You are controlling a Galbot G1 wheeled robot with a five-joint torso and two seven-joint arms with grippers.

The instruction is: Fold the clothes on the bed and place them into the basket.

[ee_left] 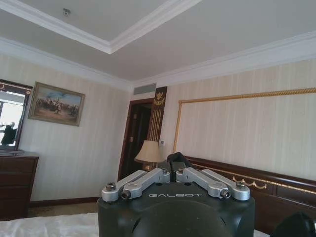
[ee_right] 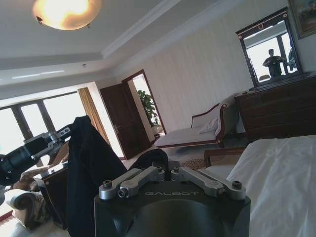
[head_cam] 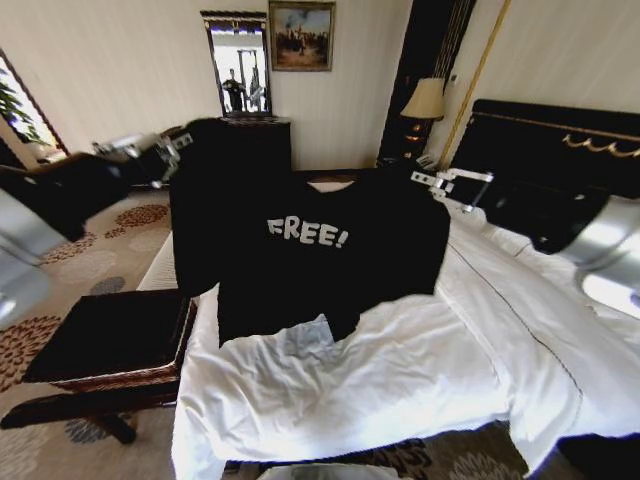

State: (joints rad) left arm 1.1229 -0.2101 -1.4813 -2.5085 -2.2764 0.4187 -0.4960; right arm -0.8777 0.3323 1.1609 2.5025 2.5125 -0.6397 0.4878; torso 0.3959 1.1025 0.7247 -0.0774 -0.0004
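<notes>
Above the bed (head_cam: 400, 380), a black T-shirt (head_cam: 300, 250) with white "FREE!" lettering is held spread in the air between the two arms, its lower hem hanging just above the white sheets. The left tool (head_cam: 170, 150) is clamped on the shirt at about ten o'clock from the lettering, at the shoulder; the cloth is seen draped from it in the right wrist view (ee_right: 61, 133). The right tool (head_cam: 440, 182) is closed on the opposite shoulder at about two o'clock, and in its own wrist view a bunch of dark cloth is seen pinched between its closed linkages (ee_right: 168, 173). The left tool (ee_left: 173, 173) is likewise seen closed with a dark fold of cloth at its tip.

The basket (head_cam: 120, 345), black on top with a woven brown side, is set at about eight o'clock from the shirt, just beside the corner of the bed.

The shirt is judged light, soft and limp: no shape is kept where it is not supported, and one lower corner is already seen curling. It is best taken by seams or doubled edges at shoulders and hem, where a firmer pinch is offered and slipping is less likely
</notes>
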